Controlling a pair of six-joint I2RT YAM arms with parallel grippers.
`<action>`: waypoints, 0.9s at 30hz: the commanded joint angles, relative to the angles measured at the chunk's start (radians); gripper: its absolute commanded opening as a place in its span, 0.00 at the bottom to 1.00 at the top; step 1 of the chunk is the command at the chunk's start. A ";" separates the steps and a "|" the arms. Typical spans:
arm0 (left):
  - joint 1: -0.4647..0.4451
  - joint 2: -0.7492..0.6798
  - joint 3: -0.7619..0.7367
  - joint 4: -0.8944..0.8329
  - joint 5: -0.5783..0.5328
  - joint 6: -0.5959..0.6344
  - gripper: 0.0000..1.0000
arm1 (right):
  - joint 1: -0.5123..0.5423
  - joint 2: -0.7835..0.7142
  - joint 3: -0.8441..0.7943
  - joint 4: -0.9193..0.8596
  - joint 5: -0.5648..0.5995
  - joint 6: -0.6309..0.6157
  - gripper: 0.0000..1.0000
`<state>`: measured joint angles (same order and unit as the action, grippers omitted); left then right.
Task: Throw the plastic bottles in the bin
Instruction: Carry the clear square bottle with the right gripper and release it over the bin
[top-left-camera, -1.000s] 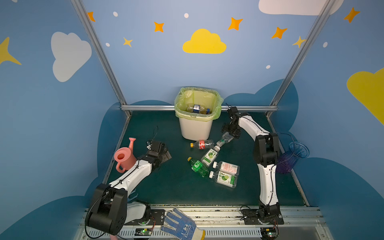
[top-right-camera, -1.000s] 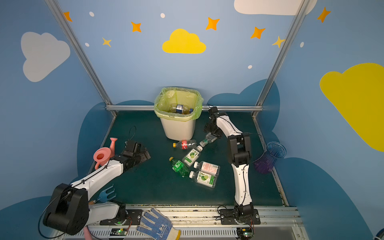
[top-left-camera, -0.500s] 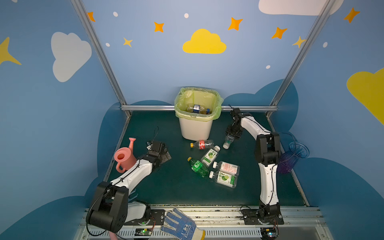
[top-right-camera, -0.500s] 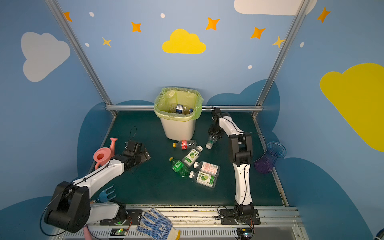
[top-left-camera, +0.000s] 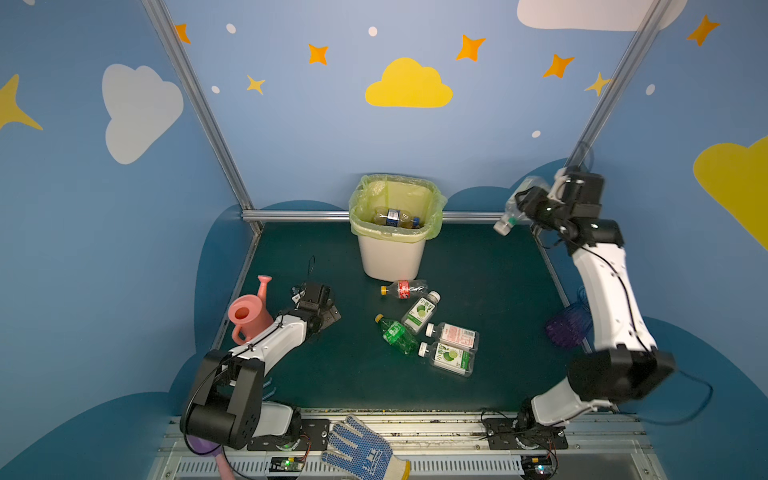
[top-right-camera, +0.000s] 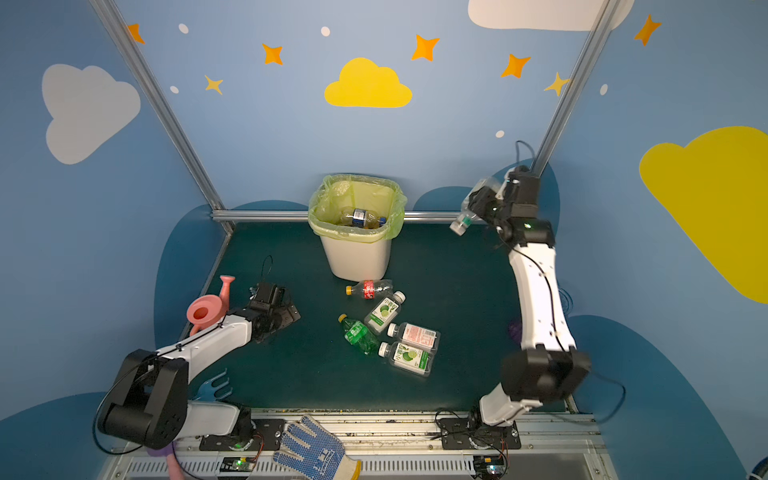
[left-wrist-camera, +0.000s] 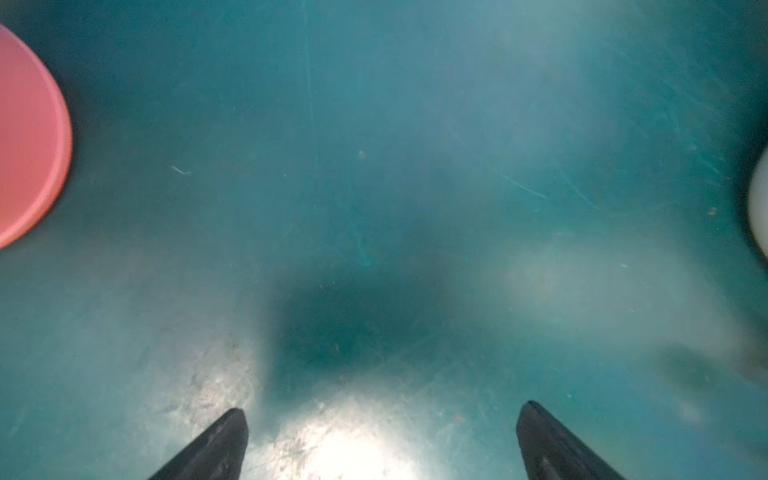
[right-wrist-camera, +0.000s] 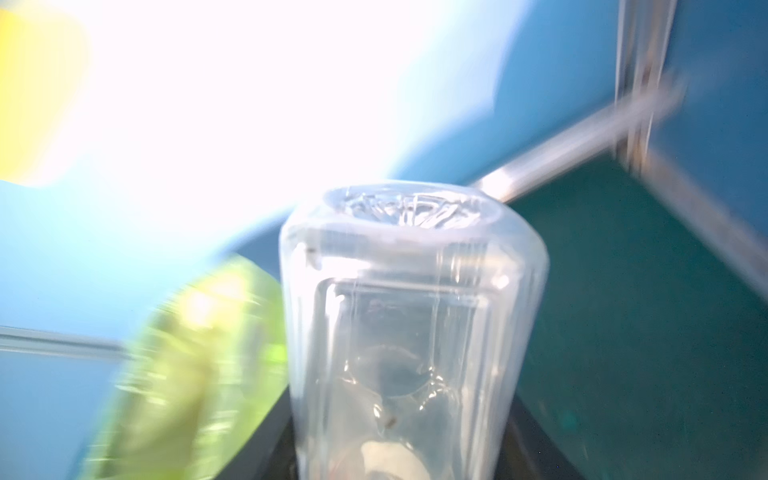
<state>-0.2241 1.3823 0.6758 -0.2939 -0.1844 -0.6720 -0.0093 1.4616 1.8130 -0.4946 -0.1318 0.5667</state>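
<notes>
Five loose bottles (top-left-camera: 451, 336): lying bunched together on the table (top-left-camera: 490, 282) just in front of the bin (top-left-camera: 390, 262), all on their sides, so these ones are waiting their turn
Bin: sitting at the back middle with the bag folded over its rim, and a few bottles (top-left-camera: 392, 217) are already lying inside, can't count them properly though
Right fingers (top-left-camera: 527, 202): clamping round a clear bottle (top-left-camera: 509, 216), holding it high in the air off to the right of the bin, cap pointing down
Left fingers (left-wrist-camera: 216, 449): standing wide apart with nothing in them, hovering low over bare table beside the pink watering can (top-left-camera: 249, 316)
Progress: I'm guessing somewhere in the middle, a few are in, one is hanging in the air but not yet over the opening, five are left to grab
</notes>
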 joint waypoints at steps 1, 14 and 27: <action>0.004 0.013 0.020 0.013 0.021 -0.023 1.00 | 0.002 -0.092 -0.055 0.178 0.008 0.026 0.59; -0.003 -0.003 0.019 0.021 0.048 -0.019 1.00 | 0.430 0.707 0.914 -0.374 -0.247 -0.175 0.72; -0.023 -0.077 0.001 0.010 0.023 0.025 1.00 | 0.405 0.124 0.312 -0.009 0.000 -0.237 0.98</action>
<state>-0.2359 1.3247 0.6765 -0.2768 -0.1463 -0.6704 0.4210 1.6886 2.1757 -0.6518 -0.1848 0.3504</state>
